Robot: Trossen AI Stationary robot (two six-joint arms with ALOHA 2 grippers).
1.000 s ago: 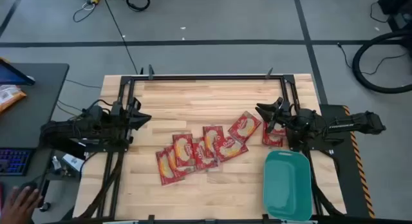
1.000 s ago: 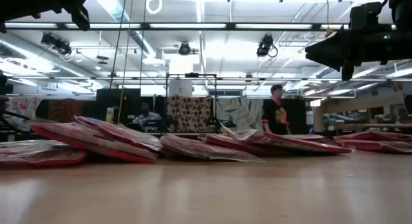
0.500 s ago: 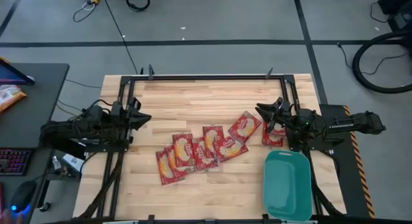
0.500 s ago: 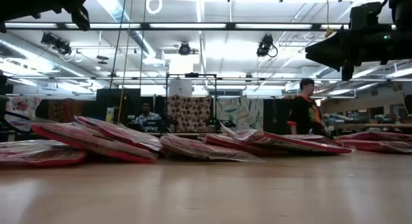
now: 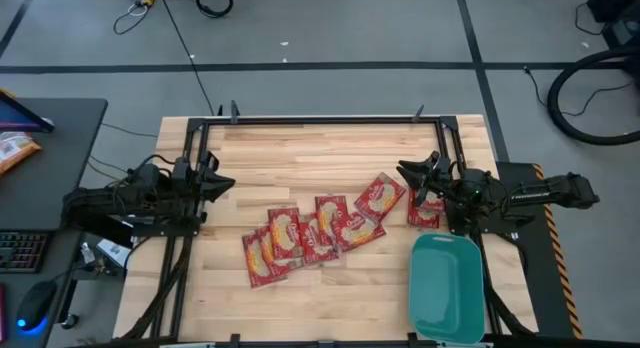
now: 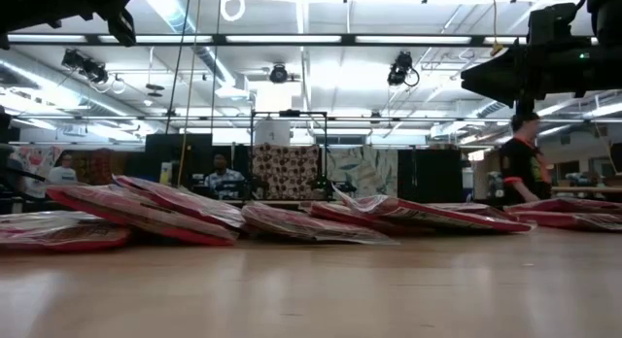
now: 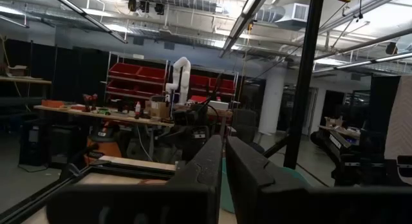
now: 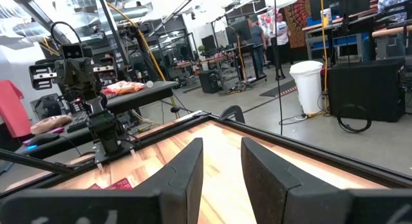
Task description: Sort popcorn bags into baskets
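The right hand [image 5: 412, 172] hovers open at the surface's [image 5: 320, 148] right side, high above two popcorn bags [image 5: 424, 210] beside the teal basket [image 5: 447, 286]. The left hand [image 5: 222, 182] waits, nearly closed. Only the low view shows the overlapped bags [image 6: 146, 210] edge-on.

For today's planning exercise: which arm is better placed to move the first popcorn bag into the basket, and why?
Probably the right. Its pincer hangs beside two popcorn bags, near the basket; the left pincer waits across the table.
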